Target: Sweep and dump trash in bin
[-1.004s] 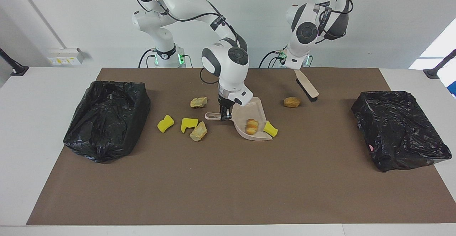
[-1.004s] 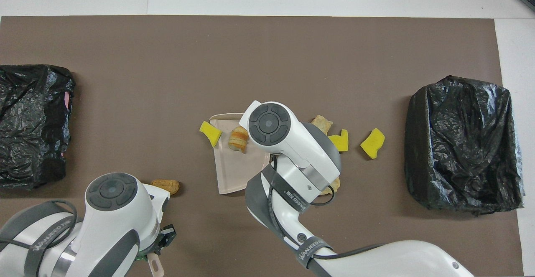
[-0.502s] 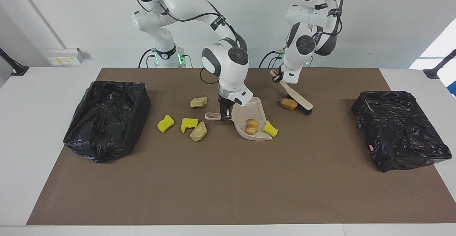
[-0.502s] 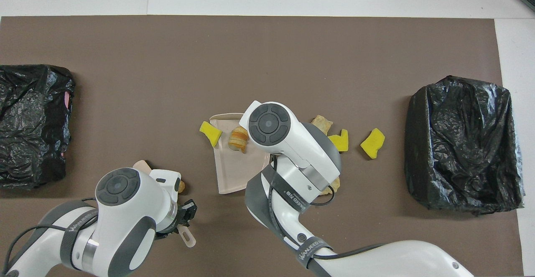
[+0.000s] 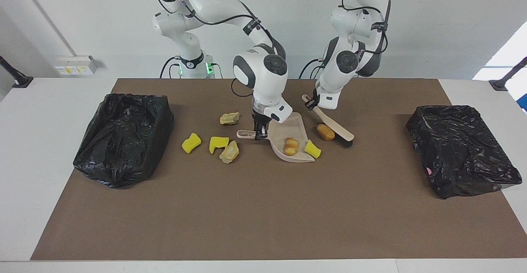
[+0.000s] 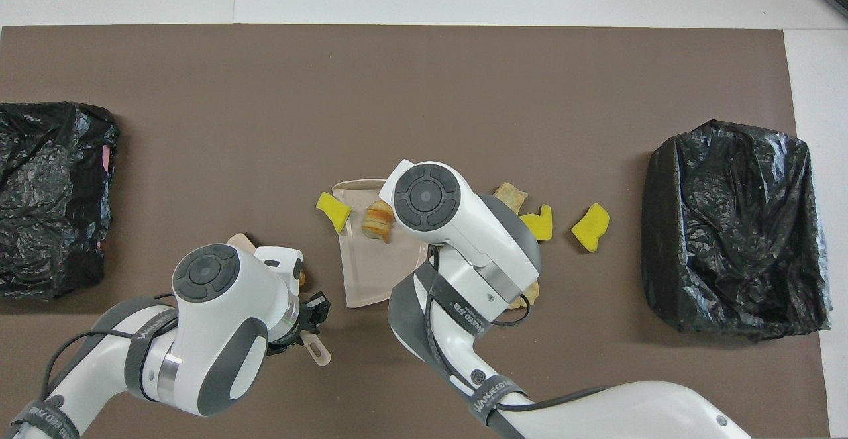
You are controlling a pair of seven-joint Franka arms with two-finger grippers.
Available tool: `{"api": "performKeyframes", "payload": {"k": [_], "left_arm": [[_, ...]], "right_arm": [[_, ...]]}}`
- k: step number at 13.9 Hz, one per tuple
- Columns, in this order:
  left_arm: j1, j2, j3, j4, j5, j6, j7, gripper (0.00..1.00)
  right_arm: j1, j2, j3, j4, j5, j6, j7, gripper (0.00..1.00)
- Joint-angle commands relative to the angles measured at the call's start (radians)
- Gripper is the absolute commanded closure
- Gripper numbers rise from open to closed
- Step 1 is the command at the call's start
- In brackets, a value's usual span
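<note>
Two bins lined with black bags close the scene at either end. Reading the facing view from its left: the bin (image 5: 123,139) at the right arm's end of the surface (image 5: 263,219); four scraps of trash (image 5: 219,143), two yellow sponge chunks and two tan lumps; the right tool (image 5: 259,133), clamped on the handle of the dustpan (image 5: 288,135), which lies flat and holds one orange-striped lump, a yellow chunk (image 5: 313,149) at its lip; an orange-brown lump (image 5: 325,132) just beside the pan; the brush (image 5: 334,126), bristles against that lump, its handle gripped in the left tool (image 5: 311,102); the other bin (image 5: 461,149). Sweeping well probably calls for a low, short stroke toward the pan's mouth while the right arm holds the pan flush.
</note>
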Motion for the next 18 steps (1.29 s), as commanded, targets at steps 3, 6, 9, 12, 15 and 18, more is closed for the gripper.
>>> {"api": "performKeyframes", "payload": {"k": [3,6,9,12,15,18], "left_arm": [[-0.062,0.028,0.001,0.025,-0.024,0.041,0.346,1.0],[-0.085,0.02,-0.001,0.025,-0.024,0.003,0.407,1.0],[-0.085,0.028,-0.007,0.057,-0.045,-0.028,0.408,1.0],[-0.073,0.015,0.001,0.113,-0.052,-0.167,0.425,1.0],[-0.059,-0.024,0.01,0.16,-0.049,-0.287,0.416,1.0],[-0.047,-0.061,0.01,0.158,-0.027,-0.339,0.396,1.0]], "right_arm": [[0.002,-0.02,0.004,-0.041,-0.013,0.028,0.038,1.0],[0.002,-0.02,0.006,-0.042,-0.013,0.026,0.039,1.0],[0.001,-0.021,0.006,-0.039,-0.013,0.015,0.038,1.0],[0.001,-0.021,0.004,-0.041,-0.013,0.012,0.038,1.0],[-0.006,-0.023,0.006,-0.042,-0.011,0.012,0.035,1.0],[-0.015,-0.027,0.006,-0.042,-0.008,0.014,0.029,1.0]]}}
